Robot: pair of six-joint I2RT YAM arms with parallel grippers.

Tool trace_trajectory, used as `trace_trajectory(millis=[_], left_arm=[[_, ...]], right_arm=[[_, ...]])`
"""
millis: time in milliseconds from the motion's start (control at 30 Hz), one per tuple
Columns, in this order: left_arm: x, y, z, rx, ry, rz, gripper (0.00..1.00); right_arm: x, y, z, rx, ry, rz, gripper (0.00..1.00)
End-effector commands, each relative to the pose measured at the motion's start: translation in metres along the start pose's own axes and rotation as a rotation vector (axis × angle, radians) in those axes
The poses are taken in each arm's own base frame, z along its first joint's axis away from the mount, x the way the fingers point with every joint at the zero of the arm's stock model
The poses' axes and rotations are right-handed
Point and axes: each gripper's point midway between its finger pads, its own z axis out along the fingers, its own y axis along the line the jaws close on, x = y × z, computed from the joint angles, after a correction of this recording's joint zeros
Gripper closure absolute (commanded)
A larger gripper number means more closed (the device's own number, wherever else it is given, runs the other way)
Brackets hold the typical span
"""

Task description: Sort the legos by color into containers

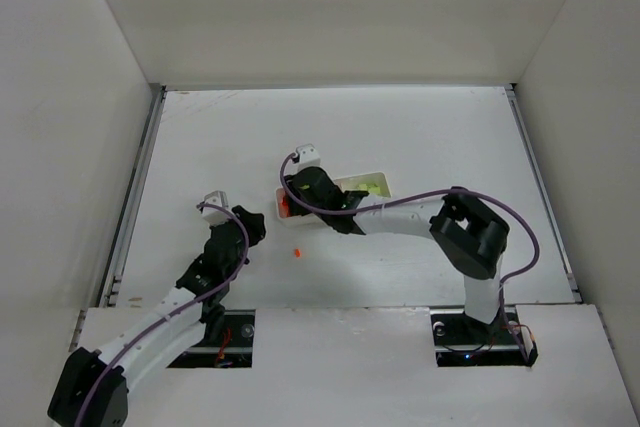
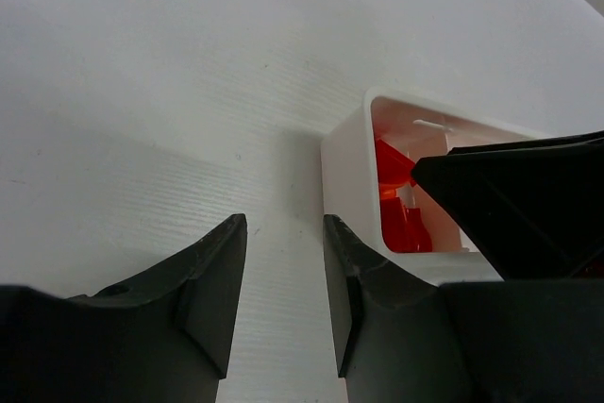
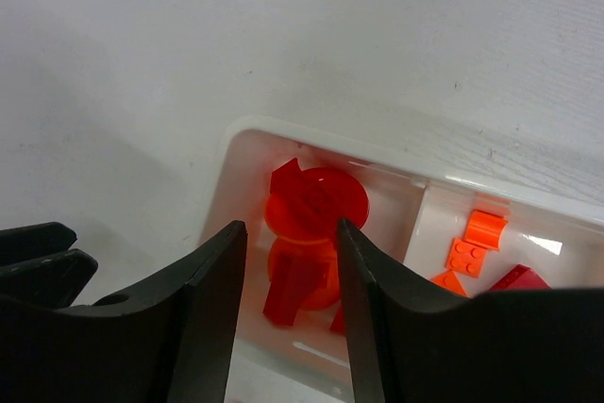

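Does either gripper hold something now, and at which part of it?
Nothing is held. The left gripper is open over the table; the right gripper is open above red legos lying in the tray.

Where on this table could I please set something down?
Bare: the table beyond the tray, and right of it up to the rail. Crowded: the tray's left end, where the left end effector and right end effector meet, a loose orange lego nearby.
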Motion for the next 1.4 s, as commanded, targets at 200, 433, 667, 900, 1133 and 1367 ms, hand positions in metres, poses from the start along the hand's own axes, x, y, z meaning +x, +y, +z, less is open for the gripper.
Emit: trace_trajectory(millis=[200, 433, 667, 900, 1133, 1367], left_arm=[[-0.014, -0.015, -0.001, 0.03, -0.049, 0.024, 0.67], [-0.017, -0.015, -0.001, 0.022, -0.055, 0.053, 0.68], [-0.009, -0.029, -0.011, 0.068, -0.011, 0.058, 0.72], [0.002, -0.045, -0.021, 0.071, 0.005, 0.094, 0.74], [-0.008, -0.042, -0.023, 0.051, -0.043, 0.13, 0.71], [-0.021, -0.028, -0.019, 0.011, -0.083, 0.134, 0.68]], right_arm=[[-0.029, 0.017, -0.027, -0.073, -0.081, 0.024, 0.51], [-0.017, 0.02, -0.019, -0.087, -0.046, 0.02, 0.55], [-0.026, 0.017, -0.031, -0.083, -0.076, 0.031, 0.53], [-0.019, 0.019, -0.03, -0.104, -0.065, 0.045, 0.54], [-0.01, 0.022, -0.02, -0.11, -0.039, 0.044, 0.62], [-0.004, 0.018, -0.012, -0.094, -0.018, 0.036, 0.61]])
